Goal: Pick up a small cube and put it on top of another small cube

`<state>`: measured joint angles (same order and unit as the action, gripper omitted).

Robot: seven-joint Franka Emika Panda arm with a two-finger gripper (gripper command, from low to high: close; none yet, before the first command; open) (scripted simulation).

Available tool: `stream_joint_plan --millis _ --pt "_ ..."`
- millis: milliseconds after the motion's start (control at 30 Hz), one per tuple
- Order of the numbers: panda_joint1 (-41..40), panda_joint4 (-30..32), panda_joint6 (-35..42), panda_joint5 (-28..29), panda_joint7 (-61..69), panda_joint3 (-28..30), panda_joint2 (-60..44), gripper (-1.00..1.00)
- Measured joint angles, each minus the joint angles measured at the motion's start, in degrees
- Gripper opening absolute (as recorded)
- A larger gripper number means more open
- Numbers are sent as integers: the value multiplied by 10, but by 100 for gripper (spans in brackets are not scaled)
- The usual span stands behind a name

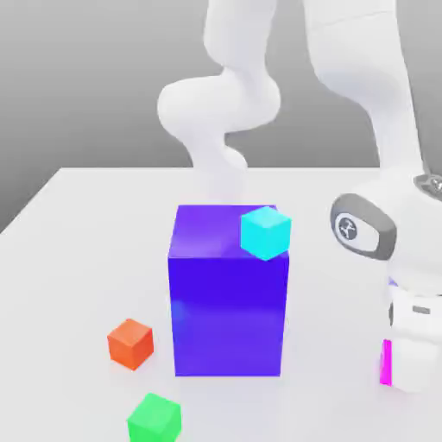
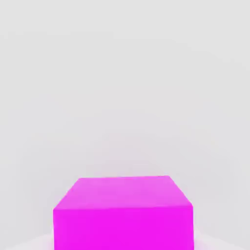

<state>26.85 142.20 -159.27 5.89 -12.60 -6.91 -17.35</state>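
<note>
The small magenta-pink cube is held above the white table at the exterior view's lower right, mostly hidden behind the lower end of my gripper. The gripper is raised above the table and shut on this cube. In the hand view the same cube sits close in front of the camera, with its top face and one side showing. A cyan cube rests on the top front corner of the big blue-purple block.
An orange cube lies on the table to the exterior view's left of the big block. A green cube lies nearer the front edge. The white arm rises above the gripper on the exterior view's right.
</note>
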Motion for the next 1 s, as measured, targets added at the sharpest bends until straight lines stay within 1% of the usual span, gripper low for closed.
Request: stream_joint_plan --millis 67,467,533,600,633,867,1000 --pt "-16 3 26 -14 10 5 29 -100" --pt "-212 -25 102 -85 63 164 76 -100" --pt "-239 -33 88 -105 77 179 54 -100" --pt "-253 -37 57 -123 90 174 18 -100" --pt "-258 -39 39 -132 97 169 -2 100" --pt "-261 -39 35 -134 98 168 -6 100" --pt "-253 -35 96 -103 75 181 61 100"
